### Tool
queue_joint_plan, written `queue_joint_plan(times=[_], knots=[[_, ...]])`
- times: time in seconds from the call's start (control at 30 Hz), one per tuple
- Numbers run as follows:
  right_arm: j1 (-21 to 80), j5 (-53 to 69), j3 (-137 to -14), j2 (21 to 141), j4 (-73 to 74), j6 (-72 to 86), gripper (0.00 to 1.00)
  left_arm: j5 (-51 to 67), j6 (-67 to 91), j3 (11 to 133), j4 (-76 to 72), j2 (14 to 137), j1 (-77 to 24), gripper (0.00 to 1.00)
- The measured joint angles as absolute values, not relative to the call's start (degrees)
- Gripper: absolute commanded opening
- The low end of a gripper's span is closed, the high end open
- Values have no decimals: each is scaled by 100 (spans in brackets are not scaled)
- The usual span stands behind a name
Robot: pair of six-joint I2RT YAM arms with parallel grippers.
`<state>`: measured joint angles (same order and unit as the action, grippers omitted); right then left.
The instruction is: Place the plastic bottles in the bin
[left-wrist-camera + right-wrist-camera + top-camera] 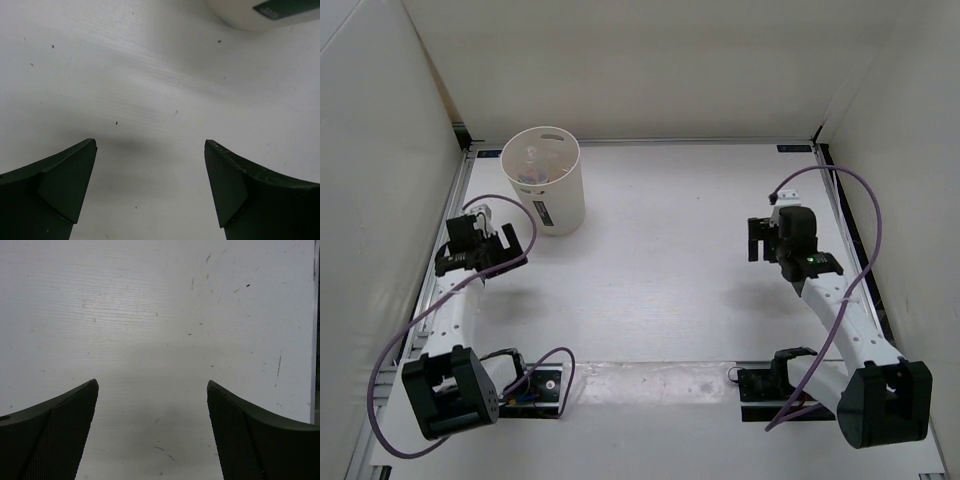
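Looking down from the top camera, I saw the bin (560, 205) standing upright on the worktop (670, 260), in the far left corner, close to the back wall. The plastic bottles (532, 174) lay inside it, at the bottom. I could make out clear plastic, something white and a little blue, but the heap was too small and blurred for me to count the bottles one by one.

The left fingers (480, 240) hung just beside the bin, on its near left side, and did not touch it. In the left wrist camera they were spread wide apart and gripped nothing; between them was only the worktop with their own soft shadow. A piece of the bin's cream wall, with its dark label (282, 7), showed in the upper right corner of that view (from so near, the label looked dark green).

The right fingers (772, 238) were on the other side of the worktop, well apart from the bin and nearer to the right wall. The right wrist camera showed them also spread wide, holding nothing, above white worktop with small dark specks and scratches. At the right border of this view the edge of the worktop appeared as a thin dark line. A purple cable (865, 200) ran in a loop along the right arm.
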<state>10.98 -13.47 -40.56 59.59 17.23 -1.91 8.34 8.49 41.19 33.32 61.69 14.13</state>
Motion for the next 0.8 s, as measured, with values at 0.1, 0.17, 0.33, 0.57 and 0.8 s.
queue_joint_plan(times=[0.1,0.17,0.33,0.57,0.8], knots=[[794,-1109,-4051,5837,1651,-143,90,814,856,4427,3293,6429,1413,100],[731,-982,-4042,5811,1594,-137,90,836,845,4598,3181,6571,1413,100],[775,-703,-3916,5804,1420,-163,90,838,794,4810,2915,6829,1413,100],[539,141,-3852,5811,1487,-161,90,338,1151,4471,1728,6919,1413,100],[139,322,-4038,5920,1678,56,90,624,1024,2311,-1520,7089,1422,100]])
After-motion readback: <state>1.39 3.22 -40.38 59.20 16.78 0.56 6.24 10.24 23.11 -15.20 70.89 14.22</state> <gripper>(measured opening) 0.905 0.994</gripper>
